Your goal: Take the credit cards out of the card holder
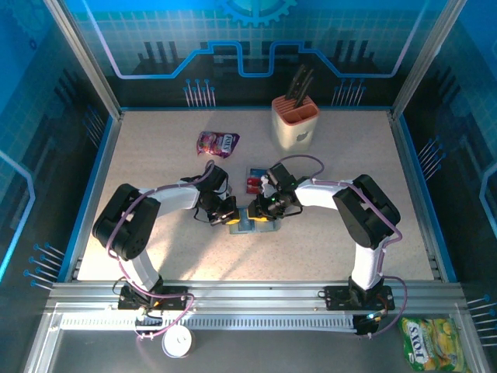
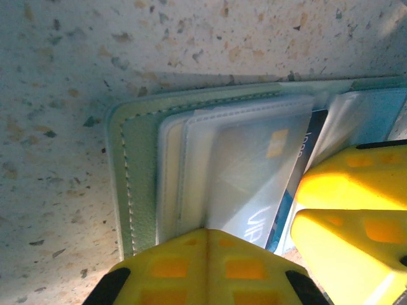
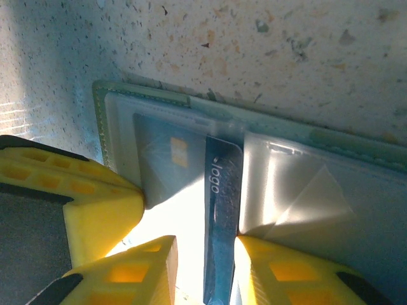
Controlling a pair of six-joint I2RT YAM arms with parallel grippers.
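The card holder [image 2: 137, 184], a single sage-green stitched wallet with clear inner sleeves, lies open on the speckled worktop [image 1: 155, 171] between the two arms. It keeps a chip card [image 3: 168, 159] in a sleeve and a dark blue "logo" card [image 3: 219, 203] sticking out at the fold, and two more credit cards [image 1: 254, 180], red and blue, lie near its far side, making four. The left end effector [image 2: 206, 240] is clenched, fingers together, over the holder's left half, while the right end effector [image 3: 210, 248] stands partly open astride the blue card, one finger against it.

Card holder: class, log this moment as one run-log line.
left claw: shut, tip on holder | right claw: astride blue card, grip unclear | holder: open, flat
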